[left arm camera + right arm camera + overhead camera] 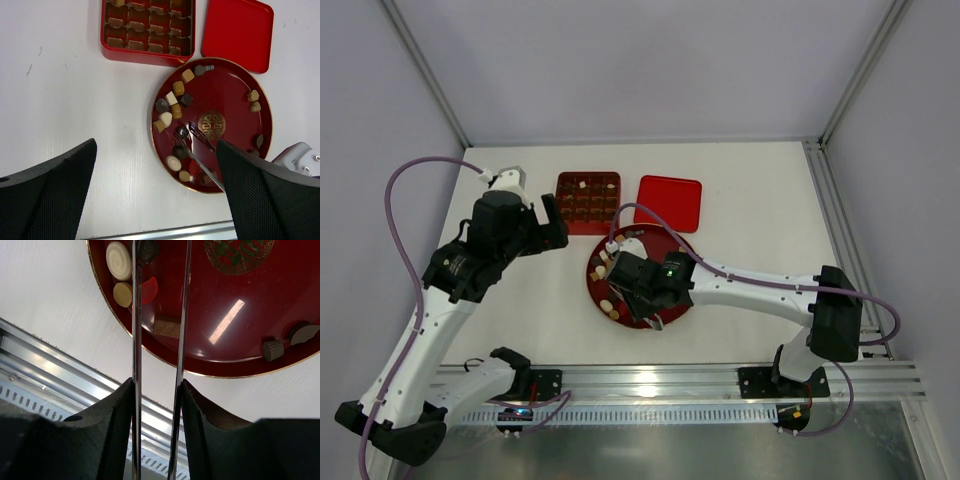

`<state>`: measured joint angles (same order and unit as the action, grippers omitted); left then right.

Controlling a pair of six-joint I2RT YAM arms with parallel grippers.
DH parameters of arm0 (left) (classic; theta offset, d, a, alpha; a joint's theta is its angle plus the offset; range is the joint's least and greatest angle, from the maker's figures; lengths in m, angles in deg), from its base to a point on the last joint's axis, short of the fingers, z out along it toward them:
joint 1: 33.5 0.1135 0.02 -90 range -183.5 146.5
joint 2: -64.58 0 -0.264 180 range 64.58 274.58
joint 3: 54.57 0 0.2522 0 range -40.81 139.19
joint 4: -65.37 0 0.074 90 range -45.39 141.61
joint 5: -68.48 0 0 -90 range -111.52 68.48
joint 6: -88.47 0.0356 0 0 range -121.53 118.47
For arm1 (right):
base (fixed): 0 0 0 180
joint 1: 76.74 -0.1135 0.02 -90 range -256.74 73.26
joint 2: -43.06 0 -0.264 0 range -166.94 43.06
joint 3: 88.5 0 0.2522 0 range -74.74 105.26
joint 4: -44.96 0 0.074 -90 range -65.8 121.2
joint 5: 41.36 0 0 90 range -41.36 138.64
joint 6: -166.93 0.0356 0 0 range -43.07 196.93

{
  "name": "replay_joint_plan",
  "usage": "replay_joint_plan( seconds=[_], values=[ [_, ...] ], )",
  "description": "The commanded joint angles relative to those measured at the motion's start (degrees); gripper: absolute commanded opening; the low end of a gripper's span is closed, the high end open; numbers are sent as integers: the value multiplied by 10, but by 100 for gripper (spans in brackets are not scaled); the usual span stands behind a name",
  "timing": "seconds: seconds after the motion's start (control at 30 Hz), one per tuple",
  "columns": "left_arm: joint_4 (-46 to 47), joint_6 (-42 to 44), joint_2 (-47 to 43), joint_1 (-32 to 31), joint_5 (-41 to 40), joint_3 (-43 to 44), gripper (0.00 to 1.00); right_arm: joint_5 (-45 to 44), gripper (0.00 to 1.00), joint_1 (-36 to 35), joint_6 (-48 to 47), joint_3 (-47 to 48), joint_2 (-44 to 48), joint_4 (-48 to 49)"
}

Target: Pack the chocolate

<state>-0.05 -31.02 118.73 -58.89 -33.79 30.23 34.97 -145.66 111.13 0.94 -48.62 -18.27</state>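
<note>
Right gripper (157, 386) pinched metal tweezers (136, 330), tines straddling a dark chocolate (149, 249) on the red plate (240, 315); left gripper (156, 150) spread wide.

Tips of tweezers (136, 315), half of red plate (240, 335) beyond top edge

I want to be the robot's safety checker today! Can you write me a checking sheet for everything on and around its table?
Surface: white table, a few faint marks.
Job's things: chocolates loose on a round red plate; red box with some pieces in its compartments; lid flat beside it.
Clutter: nothing seen.
Grippers: left gripper open, holding nothing; right gripper shut on metal tongs, tips over the plate.
Cables: purple cables loop along both arms.
Surroundings: metal frame, plain walls.
</note>
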Motion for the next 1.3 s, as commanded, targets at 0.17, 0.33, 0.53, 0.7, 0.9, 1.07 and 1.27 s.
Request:
replay_joint_plan(
  seconds=[0.17,0.33,0.53,0.7,0.9,1.07,1.27],
  values=[
    [21,12,-1,1,-4,-2,100,-7,43,3,-9,32,-10,19],
    [24,12,1,1,-3,-3,100,-7,43,5,-8,27,-7,17],
    [26,12,3,1,-2,-4,100,-7,43,8,-8,26,-11,14],
    [24,12,1,1,-5,-5,100,-7,43,10,-9,26,-14,14],
    [25,13,-1,1,-5,-4,100,-6,42,10,-11,27,-18,14],
    [25,13,0,1,-6,-3,100,-8,39,10,-11,25,-17,9],
    [25,12,2,1,-4,-3,100,-12,38,11,-8,20,-8,3]
  ],
)
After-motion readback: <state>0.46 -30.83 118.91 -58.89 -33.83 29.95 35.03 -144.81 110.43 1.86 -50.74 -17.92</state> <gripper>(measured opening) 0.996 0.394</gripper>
